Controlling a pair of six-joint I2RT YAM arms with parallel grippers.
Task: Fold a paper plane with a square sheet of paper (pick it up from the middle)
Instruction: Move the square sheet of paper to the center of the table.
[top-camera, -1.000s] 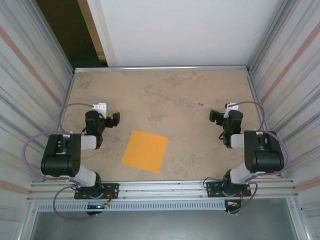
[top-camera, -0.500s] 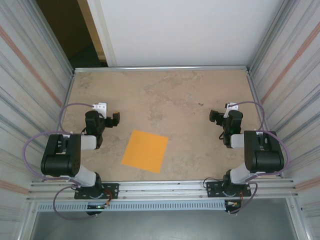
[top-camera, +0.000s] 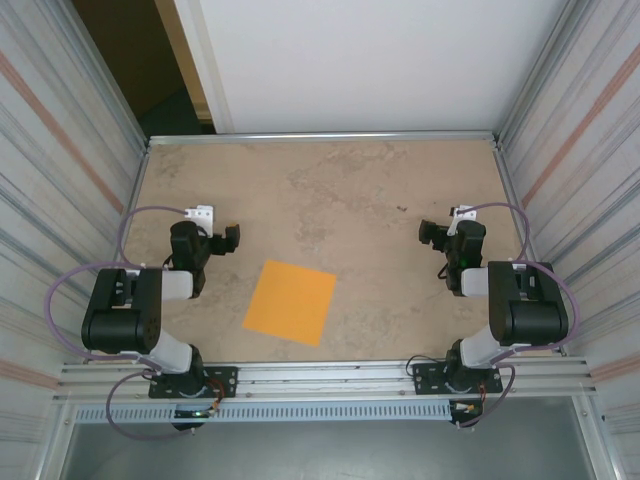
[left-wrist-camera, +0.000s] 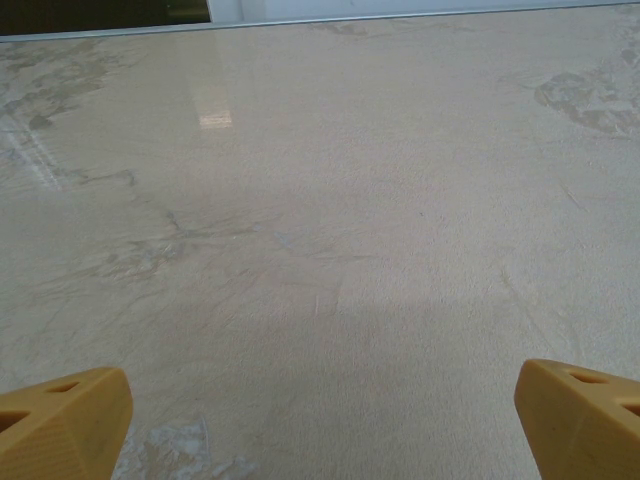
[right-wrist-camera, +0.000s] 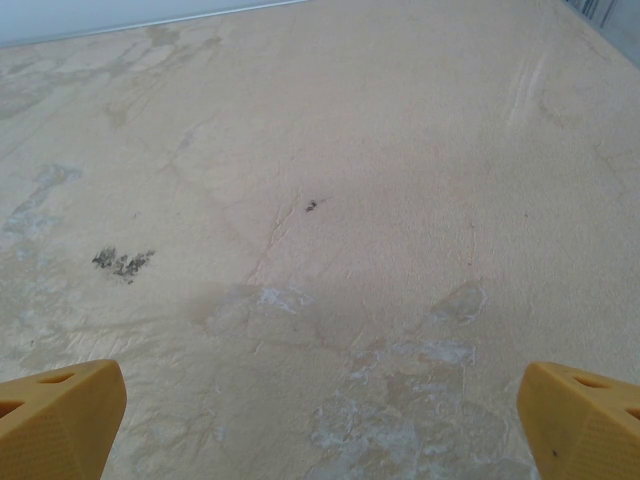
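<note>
Both spread wide, left pincer (left-wrist-camera: 320, 415) and right pincer (right-wrist-camera: 320, 415) flank the square sheet of paper (top-camera: 290, 302).

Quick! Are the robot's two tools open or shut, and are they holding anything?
Left tool: open, holding nothing.
Right tool: open, holding nothing.

— What sort of place is this?
— A robotics lab cell: a beige stone-patterned desk (top-camera: 350, 190) boxed in by pale striped side curtains (top-camera: 60, 170) and a plain white back panel (top-camera: 380, 60).
— What else shows it?
— A black jointed left arm (top-camera: 125, 310) and a matching right arm (top-camera: 525, 305), bolted to a slotted aluminium rail (top-camera: 330, 380).
</note>
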